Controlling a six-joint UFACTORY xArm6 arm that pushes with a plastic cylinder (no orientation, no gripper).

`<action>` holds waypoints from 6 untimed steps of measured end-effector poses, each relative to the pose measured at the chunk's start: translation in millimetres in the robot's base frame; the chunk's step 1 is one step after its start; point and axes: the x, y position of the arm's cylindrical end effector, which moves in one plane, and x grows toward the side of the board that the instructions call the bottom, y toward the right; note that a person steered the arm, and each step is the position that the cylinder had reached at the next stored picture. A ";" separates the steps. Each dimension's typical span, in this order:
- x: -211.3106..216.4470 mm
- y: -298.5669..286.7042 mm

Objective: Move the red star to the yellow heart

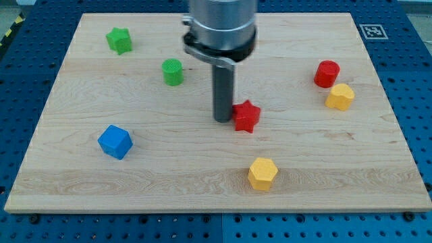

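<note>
— What did the red star [246, 116] look like when you checked?

— You saw a small, chunky, bright red star lying flat near the middle of the table [81, 182]. My tip [223, 120] stood against its left side, touching or nearly so.

— And the yellow heart [339, 97]?

— Well apart, toward the view's right, just below the red cylinder [327, 73].

— Any claw, any writing?

— You had no claw, only a rod. A black-and-white square marker [374, 31] showed, with no readable text.
</note>
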 end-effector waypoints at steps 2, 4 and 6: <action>7.2 46.2; 37.0 112.4; 45.4 145.4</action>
